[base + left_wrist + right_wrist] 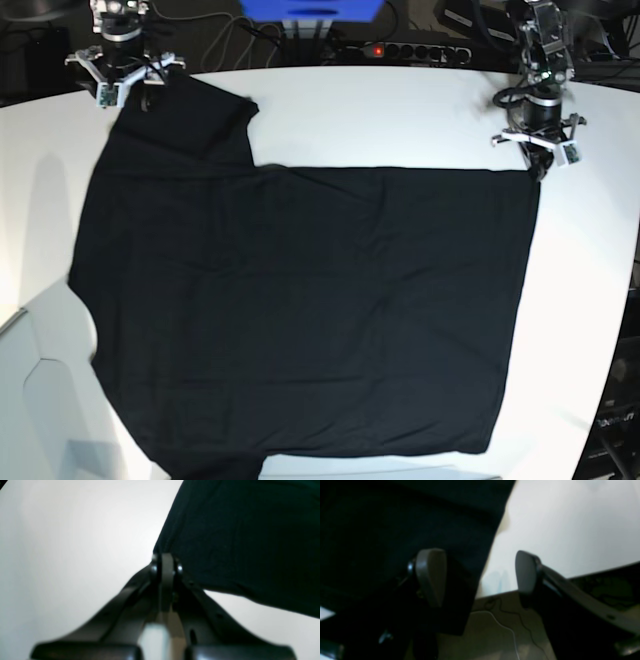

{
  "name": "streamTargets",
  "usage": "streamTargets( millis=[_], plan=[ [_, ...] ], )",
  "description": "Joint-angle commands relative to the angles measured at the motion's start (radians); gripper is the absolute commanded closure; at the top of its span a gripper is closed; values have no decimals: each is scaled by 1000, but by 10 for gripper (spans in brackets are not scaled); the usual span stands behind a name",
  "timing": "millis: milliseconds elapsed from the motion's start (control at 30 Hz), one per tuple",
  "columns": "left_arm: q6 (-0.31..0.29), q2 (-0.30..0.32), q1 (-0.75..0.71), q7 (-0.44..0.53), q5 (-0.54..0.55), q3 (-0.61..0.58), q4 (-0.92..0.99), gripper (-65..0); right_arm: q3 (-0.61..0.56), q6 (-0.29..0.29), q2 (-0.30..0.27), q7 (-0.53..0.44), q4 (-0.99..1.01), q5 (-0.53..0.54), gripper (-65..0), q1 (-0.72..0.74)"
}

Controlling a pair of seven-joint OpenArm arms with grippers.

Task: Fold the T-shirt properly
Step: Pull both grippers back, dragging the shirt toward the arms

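The black T-shirt (300,320) lies spread flat over most of the white table (400,110). My left gripper (540,160) is at the shirt's far right corner. In the left wrist view its fingers (166,560) are pressed together, and the cloth's corner (237,542) meets their tips. My right gripper (125,92) stands open at the far left, over the sleeve. In the right wrist view, one finger (431,575) is over the black cloth (395,517) and the other finger (525,572) is over bare table near its edge.
A power strip (400,50) with a red light, a blue box (310,10) and cables lie behind the table's far edge. Below the table edge, the right wrist view shows floor with cables (500,620). The table's right rim (625,300) runs well clear of the shirt.
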State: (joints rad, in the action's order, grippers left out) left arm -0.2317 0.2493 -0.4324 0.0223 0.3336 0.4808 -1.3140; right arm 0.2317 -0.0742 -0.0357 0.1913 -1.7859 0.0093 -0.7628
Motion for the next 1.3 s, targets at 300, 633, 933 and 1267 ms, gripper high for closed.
streamTargets(
  millis=[300, 633, 933, 1267],
  plan=[
    [5, 8, -9, -15, -8, 2, -9, 0, 18, -65, 29, 24, 14, -4, -218, -2],
    [5, 8, -23, -15, -8, 2, -11, 0, 59, -63, 29, 15, 8, -4, 0, -1],
    [5, -9, -64, -17, -8, 57, -54, 0, 102, -154, 35, 15, -91, -2, 0, -8],
    [5, -58, -147, -23, -8, 114, -204, 0, 162, -290, 84, 12, -137, -2, 0, -1]
  ],
)
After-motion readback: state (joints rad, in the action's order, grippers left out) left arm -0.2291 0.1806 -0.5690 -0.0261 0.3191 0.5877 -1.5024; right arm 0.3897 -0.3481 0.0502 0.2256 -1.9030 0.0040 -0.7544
